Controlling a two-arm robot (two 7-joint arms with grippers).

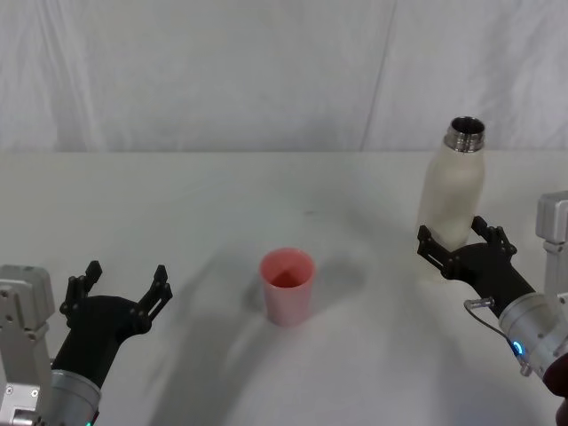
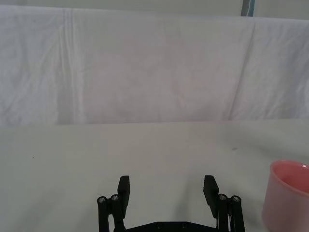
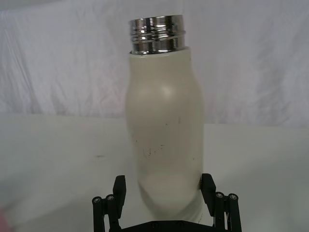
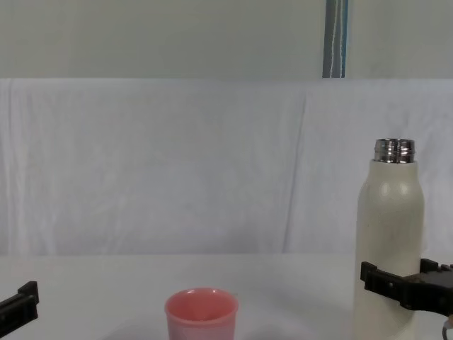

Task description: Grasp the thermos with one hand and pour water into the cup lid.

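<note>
Fingers (image 3: 119, 189) of the right gripper (image 3: 163, 191) straddle the thermos (image 3: 164, 135) low, spread wide, unclosed; gripped there, it could tip. Left gripper (image 1: 115, 288) idles, fingers wide.

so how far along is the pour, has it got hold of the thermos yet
Done: the thermos stands upright with its steel neck uncapped. In hand: the right gripper is open, one finger on each side of the thermos's lower body, not yet closed. Left: grasp, lift, carry to the cup lid and tip. The left gripper hangs open at the robot's left, away from both.
</note>
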